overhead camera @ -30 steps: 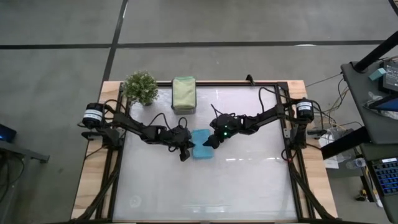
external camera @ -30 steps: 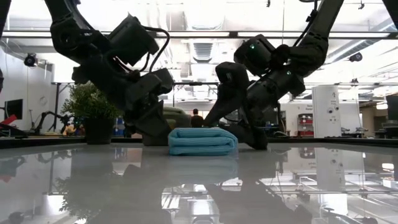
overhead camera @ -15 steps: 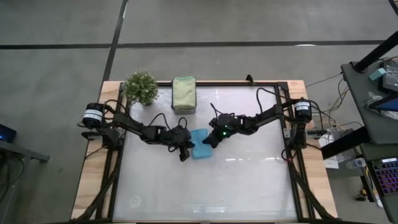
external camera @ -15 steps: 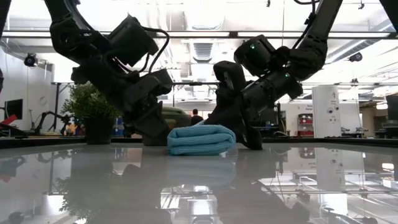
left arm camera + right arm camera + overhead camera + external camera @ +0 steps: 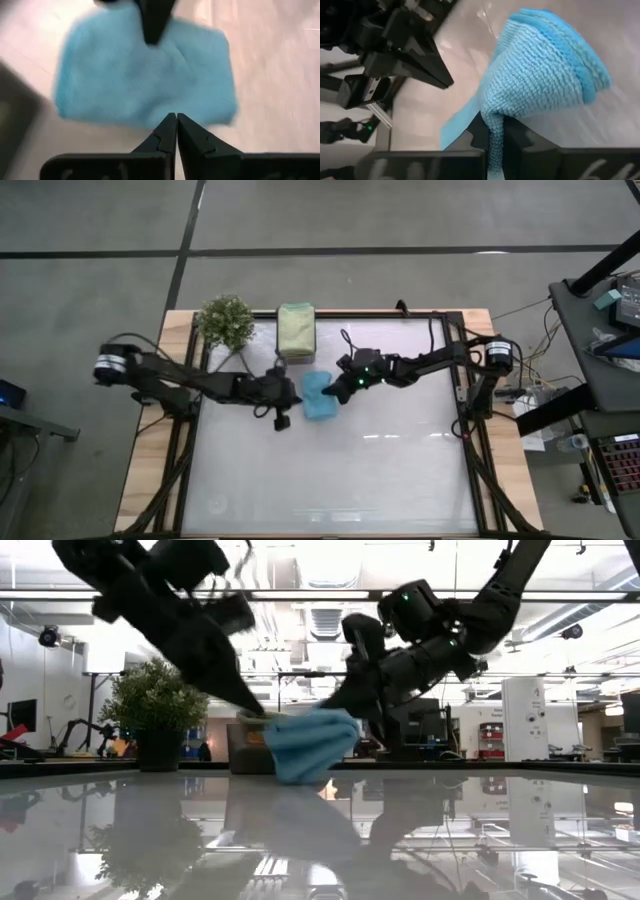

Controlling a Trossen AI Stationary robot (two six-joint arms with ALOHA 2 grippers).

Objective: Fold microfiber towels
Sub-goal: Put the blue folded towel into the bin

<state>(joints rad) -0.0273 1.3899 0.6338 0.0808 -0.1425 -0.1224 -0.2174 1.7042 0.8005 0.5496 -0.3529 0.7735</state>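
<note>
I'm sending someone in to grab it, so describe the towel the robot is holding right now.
Look near the middle of the white table, between the two dark arms. The right gripper pinches a folded light blue towel there; the other folded towel, by the potted plant, is green.

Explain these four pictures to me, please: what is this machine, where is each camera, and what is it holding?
It is a robot with two dark arms at a table. One camera looks down from above, one looks level across the tabletop, and one sits on each wrist. The right gripper has its fingers shut on a folded blue towel, lifting one side. The left gripper is shut and empty, just beside that towel. At the table's far edge lie a stack of folded green towels and a small plant.
</note>
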